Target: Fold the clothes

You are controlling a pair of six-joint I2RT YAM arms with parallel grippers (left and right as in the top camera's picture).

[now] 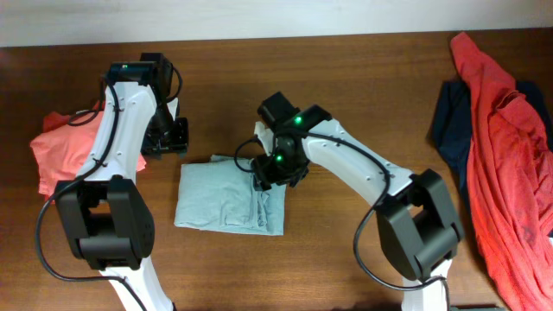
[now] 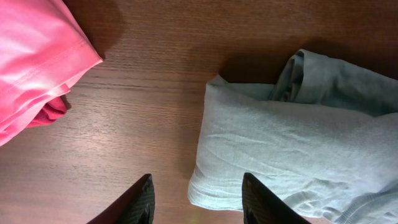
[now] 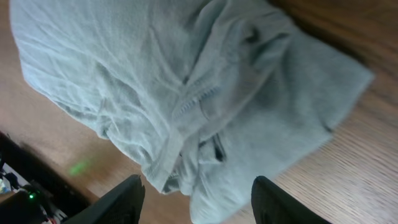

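While the right fingers (image 3: 121, 202) hang spread above the bunched, seamed edge of the pale grey-blue T-shirt (image 3: 186, 81), pinching nothing, I cannot tell whether their tips touch the cloth. The left fingers (image 2: 140, 205) are also spread and empty, one over bare wood and the other at the shirt's folded edge. The T-shirt lies partly folded mid-counter (image 1: 346, 69), between the two arms. A coral-red tee (image 1: 56, 147) sits bunched at the left edge. A second coral-red tee (image 1: 510, 147) lies over a navy piece (image 1: 449, 121) far right.
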